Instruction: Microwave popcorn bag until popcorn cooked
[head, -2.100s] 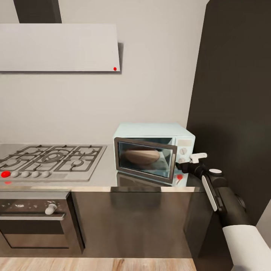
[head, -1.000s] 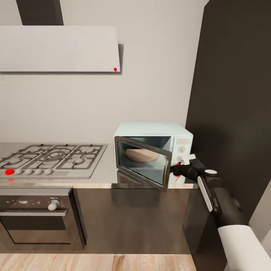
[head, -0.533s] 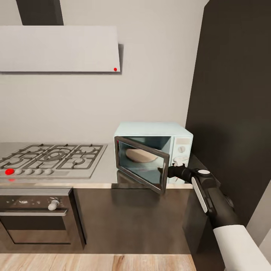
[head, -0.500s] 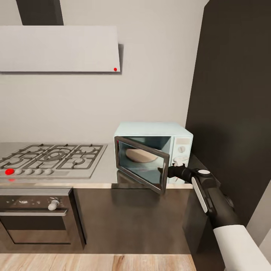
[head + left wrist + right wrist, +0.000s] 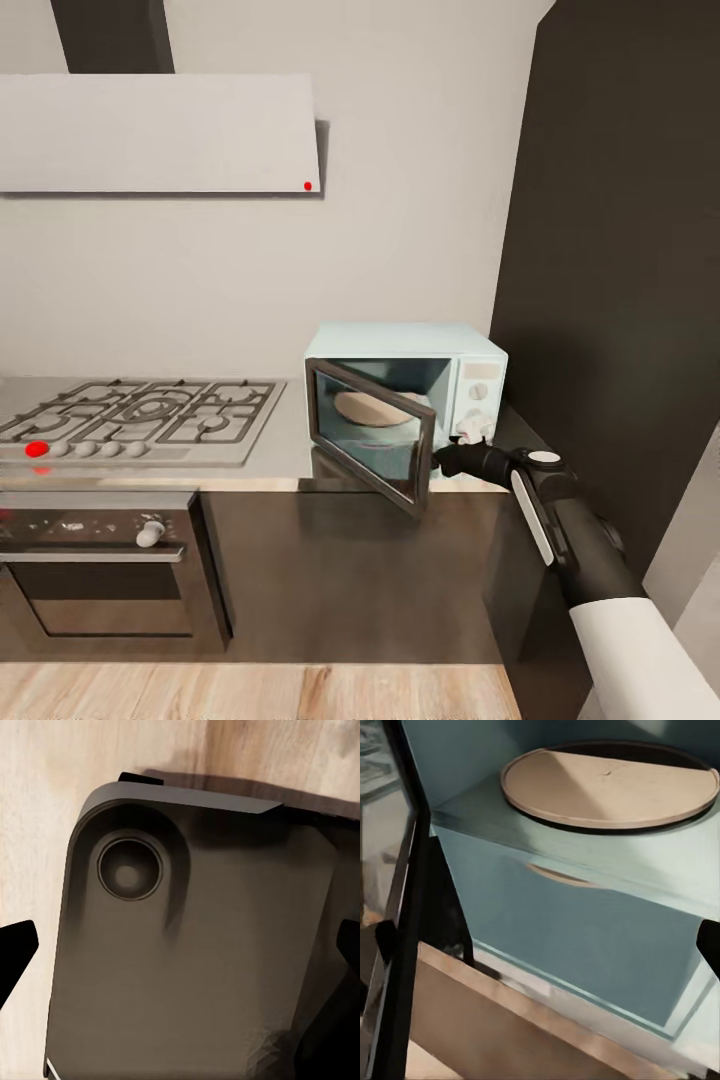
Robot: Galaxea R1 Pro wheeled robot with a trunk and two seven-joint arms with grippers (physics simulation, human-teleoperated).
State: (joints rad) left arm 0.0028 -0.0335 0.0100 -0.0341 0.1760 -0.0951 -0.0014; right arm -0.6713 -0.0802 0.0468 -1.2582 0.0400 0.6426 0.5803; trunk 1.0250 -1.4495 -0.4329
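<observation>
The pale mint microwave (image 5: pixel 470 352) stands on the grey countertop (image 5: pixel 290 442) with its dark glass door (image 5: pixel 370 432) swung partly open. Inside lies a bare tan turntable (image 5: pixel 375 408), seen close in the right wrist view (image 5: pixel 607 784). My right gripper (image 5: pixel 443 462) is at the door's free edge; in the right wrist view (image 5: pixel 545 943) its fingertips stand far apart, open, with the door's dark frame edge between them. The left wrist view has my left gripper (image 5: pixel 180 952) open, pointing down at the robot's dark base (image 5: pixel 195 945) over the wood floor. The popcorn bag is out of view.
A gas cooktop (image 5: pixel 140 415) sits left of the microwave, with a built-in oven (image 5: pixel 100 570) below it and a range hood (image 5: pixel 160 130) above. A tall dark cabinet (image 5: pixel 620 250) walls in the right side. Wood floor (image 5: pixel 250 690) runs along the cabinet fronts.
The microwave door has swung further open. My right gripper moved with the door's edge, toward me and slightly left. The camera shifted a little.
</observation>
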